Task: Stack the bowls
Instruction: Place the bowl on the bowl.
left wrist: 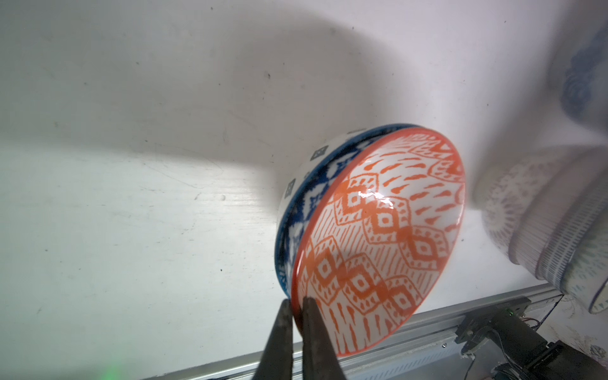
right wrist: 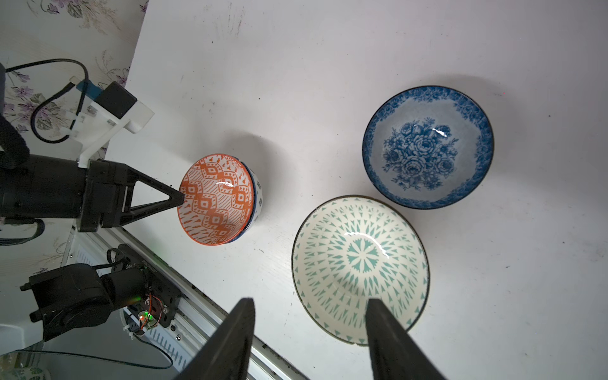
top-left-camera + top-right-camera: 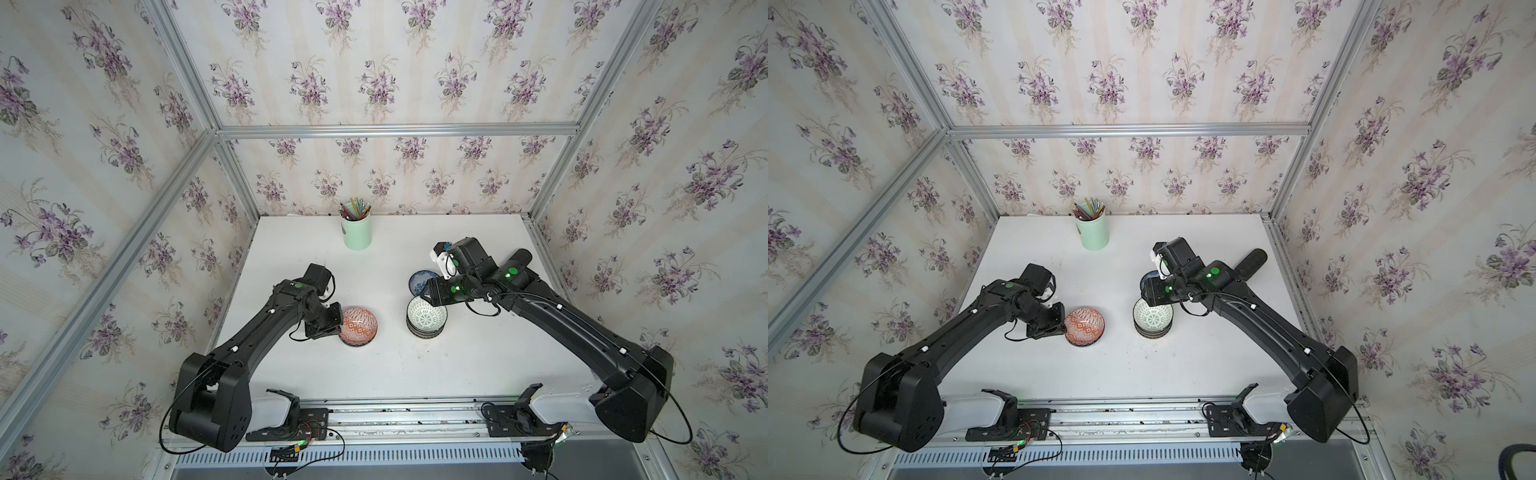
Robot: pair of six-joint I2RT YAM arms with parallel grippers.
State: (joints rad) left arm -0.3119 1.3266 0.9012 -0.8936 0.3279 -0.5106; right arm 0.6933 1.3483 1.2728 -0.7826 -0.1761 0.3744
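Pinching the rim of the orange bowl (image 1: 378, 237), nested in a blue-patterned bowl (image 1: 306, 197) on the surface (image 3: 415, 374), with the left claw (image 1: 297, 304) closed tight; green-white stack (image 3: 426, 320) away to the right, under the parted, empty right claw (image 2: 309, 300).

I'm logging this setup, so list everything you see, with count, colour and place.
orange bowl: one, orange-white geometric, nested in the blue-white bowl
blue-white bowl: one, table, left arm's side
stack of bowls: several, white-green bowl on top, right arm's side
blue floral bowl: one, alone behind the stack
cup: one, mint green, holding pencils, table's back
table: one, white
left gripper: black, shut on the orange bowl's rim
right gripper: black, open, above the stack
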